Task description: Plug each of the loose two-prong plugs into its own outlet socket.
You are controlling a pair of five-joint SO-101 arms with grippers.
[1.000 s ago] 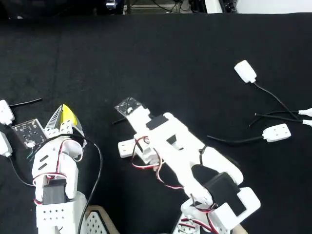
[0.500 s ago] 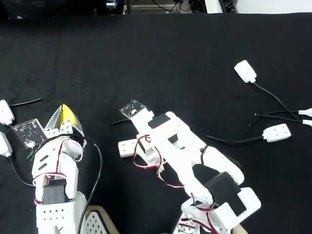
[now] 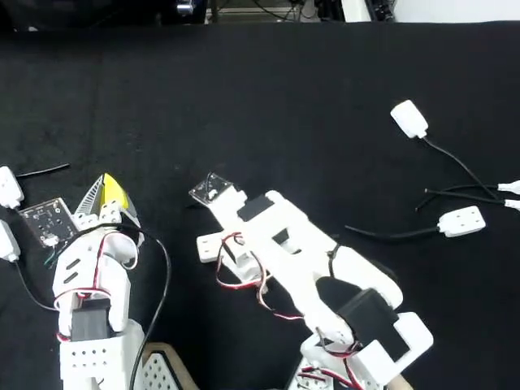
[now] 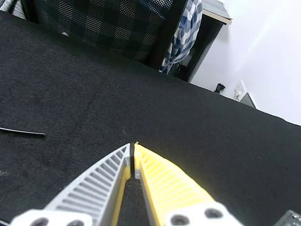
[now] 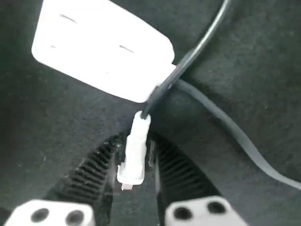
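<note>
In the right wrist view my right gripper is shut on a small white two-prong plug, one finger on each side. The plug's black cable runs up past a white outlet socket with two slots, which lies just beyond the fingertips. In the high view this gripper sits left of the table's middle. My left gripper, yellow and grey, rests at the near left; its fingers are shut with nothing between them. Another white socket and a white block on a cable lie at the right.
Black cables trail over the right side, with small white plug ends at the right edge. White pieces and a short black wire lie at the left edge. A second grey cable crosses near the held plug.
The right arm's gripper has shifted slightly to the left and toward the near edge of the table. The left arm has not moved.
</note>
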